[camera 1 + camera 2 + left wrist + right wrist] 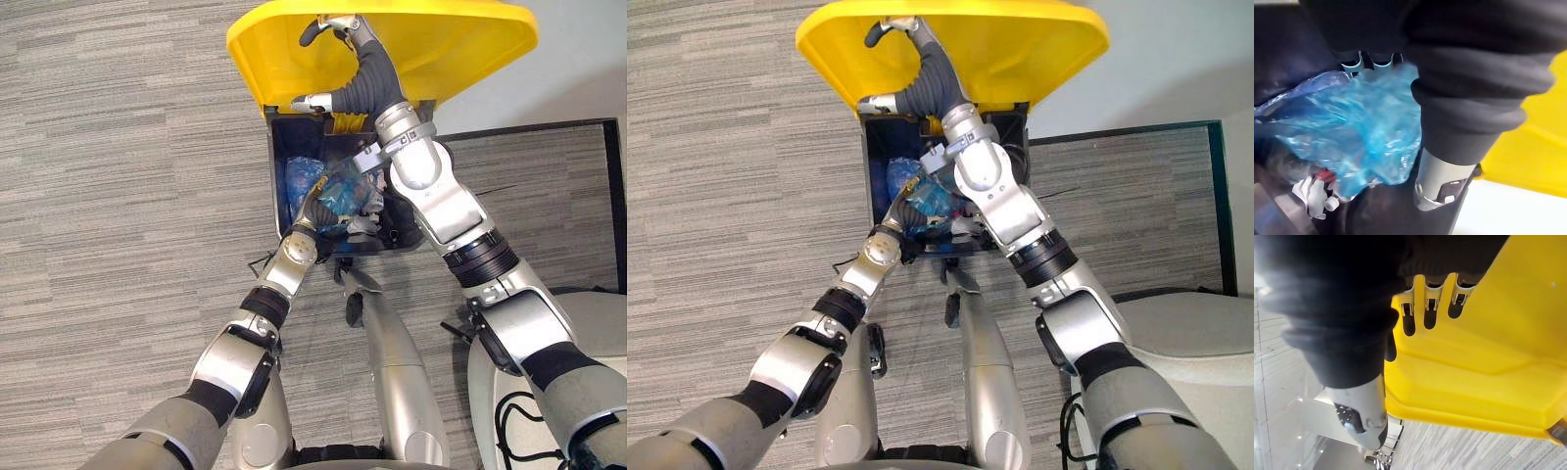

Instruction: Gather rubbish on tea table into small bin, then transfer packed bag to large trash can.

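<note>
The large black trash can stands in front of me with its yellow lid swung up. My right hand is open in a C shape at the lid's inner face, its fingers bent and its thumb near the lid's lower edge. My left hand reaches into the can's mouth and is open at the crumpled blue rubbish bag. In the left wrist view the bag lies by my open fingers inside the dark can.
More blue plastic and white scraps lie in the can. Grey carpet surrounds it. A black-framed carpet panel lies to the right and a pale wall is behind the can.
</note>
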Controlling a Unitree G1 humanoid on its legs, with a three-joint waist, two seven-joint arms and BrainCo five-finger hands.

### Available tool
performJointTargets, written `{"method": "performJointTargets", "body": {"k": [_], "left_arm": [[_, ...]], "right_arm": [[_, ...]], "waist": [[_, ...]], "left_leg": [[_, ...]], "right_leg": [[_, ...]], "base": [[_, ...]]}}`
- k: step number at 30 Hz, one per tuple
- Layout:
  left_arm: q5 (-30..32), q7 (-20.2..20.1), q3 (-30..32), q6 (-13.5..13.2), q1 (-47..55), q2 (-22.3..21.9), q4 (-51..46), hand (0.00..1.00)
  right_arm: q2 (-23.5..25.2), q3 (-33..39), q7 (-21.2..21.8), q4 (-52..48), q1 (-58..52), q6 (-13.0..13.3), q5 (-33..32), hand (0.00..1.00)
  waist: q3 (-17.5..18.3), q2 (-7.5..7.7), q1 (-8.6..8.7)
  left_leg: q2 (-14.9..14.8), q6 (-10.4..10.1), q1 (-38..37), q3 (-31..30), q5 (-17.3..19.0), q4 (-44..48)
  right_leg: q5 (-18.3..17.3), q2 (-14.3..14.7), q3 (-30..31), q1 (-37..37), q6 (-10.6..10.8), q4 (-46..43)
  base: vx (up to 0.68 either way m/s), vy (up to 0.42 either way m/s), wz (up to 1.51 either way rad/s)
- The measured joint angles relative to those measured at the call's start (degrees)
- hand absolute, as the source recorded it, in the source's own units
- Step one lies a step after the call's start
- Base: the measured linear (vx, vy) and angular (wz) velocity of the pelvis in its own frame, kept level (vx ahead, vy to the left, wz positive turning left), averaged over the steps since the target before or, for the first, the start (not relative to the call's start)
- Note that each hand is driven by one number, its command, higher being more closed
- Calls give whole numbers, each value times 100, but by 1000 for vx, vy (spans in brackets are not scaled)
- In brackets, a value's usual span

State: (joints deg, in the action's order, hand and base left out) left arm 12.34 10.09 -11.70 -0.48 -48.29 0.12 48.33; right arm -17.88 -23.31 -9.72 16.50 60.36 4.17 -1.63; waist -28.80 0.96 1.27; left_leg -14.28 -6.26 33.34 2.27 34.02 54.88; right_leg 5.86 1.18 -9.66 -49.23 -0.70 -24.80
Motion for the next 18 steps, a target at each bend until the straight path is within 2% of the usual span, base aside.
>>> {"method": "performJointTargets", "body": {"k": [6,11,15,18], "left_arm": [[81,-5,-535,1,219,22,-623,0],[85,-96,-1121,-5,406,176,-1089,0],[62,-314,-1605,-47,632,604,-1532,0],[-9,-625,-1841,-247,978,1139,-1884,0]], "right_arm": [[9,43,14,-56,-628,0,224,0],[7,98,148,-245,-1230,-1,449,0],[-24,303,265,-65,-1665,-1,554,0],[-183,305,415,512,-1835,-6,693,0]], "waist": [[25,-22,-61],[28,-21,-101],[36,-20,-186],[38,-25,-206]], "left_leg": [[6,8,-384,-52,-2,-118],[42,-86,-697,13,-175,-467],[145,-144,-1043,22,-359,-855],[208,-153,-1382,-31,-459,-1126]], "right_leg": [[-18,-51,-78,443,-25,85],[-5,-141,-108,709,-44,214],[-46,-201,-120,938,-43,268],[-110,-236,-153,1241,8,338]], "base": [[-22,-34,10],[-11,-52,12],[27,-42,10],[11,-40,16]]}}
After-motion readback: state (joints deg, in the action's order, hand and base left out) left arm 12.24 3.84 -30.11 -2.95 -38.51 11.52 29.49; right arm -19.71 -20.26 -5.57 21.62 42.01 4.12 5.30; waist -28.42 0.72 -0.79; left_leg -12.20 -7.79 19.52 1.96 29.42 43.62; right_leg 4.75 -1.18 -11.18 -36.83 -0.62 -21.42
